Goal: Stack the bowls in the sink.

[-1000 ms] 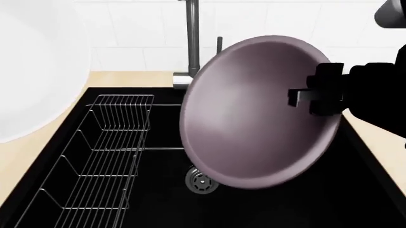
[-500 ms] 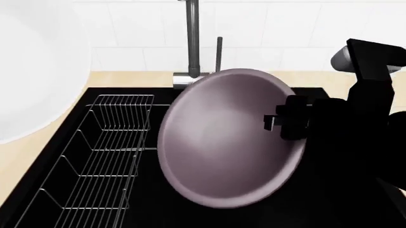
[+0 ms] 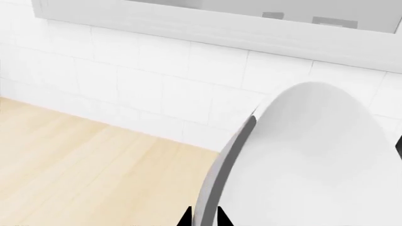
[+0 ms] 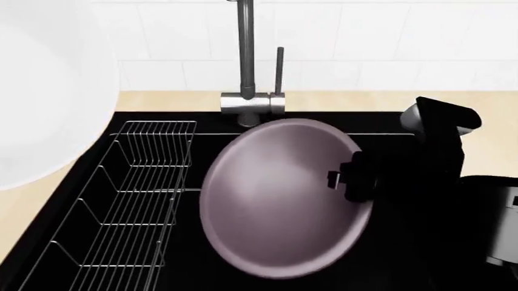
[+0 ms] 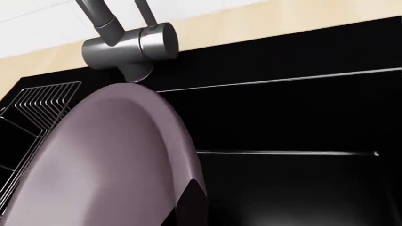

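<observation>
**Purple bowl held over the sink, white bowl up at the left**

Purplish-grey and glossy, the purple bowl [image 4: 279, 197] hangs tilted over the middle of the black sink [image 4: 202, 121], its open side facing up and toward the camera. The right gripper [image 4: 350, 177] is clamped on its right rim, one finger inside the bowl. The faucet [image 4: 247, 60] stands just beyond the bowl's far edge, and the wire rack [image 4: 121, 206] sits in the sink's left part, beside the bowl.

The white bowl [image 4: 45, 91] fills the head view's left, above the wooden counter [image 3: 82, 165]. In the left wrist view, the left gripper [image 3: 202, 217] pinches the white bowl's rim between its two dark fingertips.
</observation>
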Motion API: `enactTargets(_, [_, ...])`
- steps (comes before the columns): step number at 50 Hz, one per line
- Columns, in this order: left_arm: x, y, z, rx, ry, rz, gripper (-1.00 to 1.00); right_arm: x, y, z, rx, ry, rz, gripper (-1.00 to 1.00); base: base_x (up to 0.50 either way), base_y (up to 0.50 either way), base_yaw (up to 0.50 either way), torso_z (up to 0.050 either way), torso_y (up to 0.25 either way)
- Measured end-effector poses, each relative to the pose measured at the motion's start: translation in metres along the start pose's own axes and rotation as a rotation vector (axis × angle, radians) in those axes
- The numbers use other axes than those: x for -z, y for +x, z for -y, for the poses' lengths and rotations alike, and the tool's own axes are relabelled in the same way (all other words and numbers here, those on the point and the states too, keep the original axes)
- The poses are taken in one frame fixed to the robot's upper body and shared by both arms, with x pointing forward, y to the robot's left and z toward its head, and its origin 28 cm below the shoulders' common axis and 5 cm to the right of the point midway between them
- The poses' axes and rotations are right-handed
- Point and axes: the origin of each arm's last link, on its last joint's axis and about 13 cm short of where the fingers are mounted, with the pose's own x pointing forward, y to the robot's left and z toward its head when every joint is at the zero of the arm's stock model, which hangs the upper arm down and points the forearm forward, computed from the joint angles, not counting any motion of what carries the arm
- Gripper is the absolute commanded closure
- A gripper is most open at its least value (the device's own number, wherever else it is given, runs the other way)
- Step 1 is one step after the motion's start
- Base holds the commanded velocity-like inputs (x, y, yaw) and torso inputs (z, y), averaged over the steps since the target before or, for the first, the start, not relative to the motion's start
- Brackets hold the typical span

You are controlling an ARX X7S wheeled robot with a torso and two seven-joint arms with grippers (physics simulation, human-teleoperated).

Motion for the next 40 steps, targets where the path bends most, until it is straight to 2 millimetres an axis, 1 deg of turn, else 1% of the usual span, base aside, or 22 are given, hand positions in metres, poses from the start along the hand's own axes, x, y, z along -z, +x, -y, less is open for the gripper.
enactTargets(25, [0.000,0.000,0.001,0.003,0.002,-0.001,1.00,0.026,0.019,0.019,0.064,0.048,-0.065,1.00,0.00,0.00,0.00,0.000,0.001])
enactTargets(40, [0.000,0.000,0.001,0.003,0.002,0.000,1.00,0.039,0.033,0.025,0.089,0.052,-0.107,1.00,0.00,0.00,0.00,0.001,0.000])
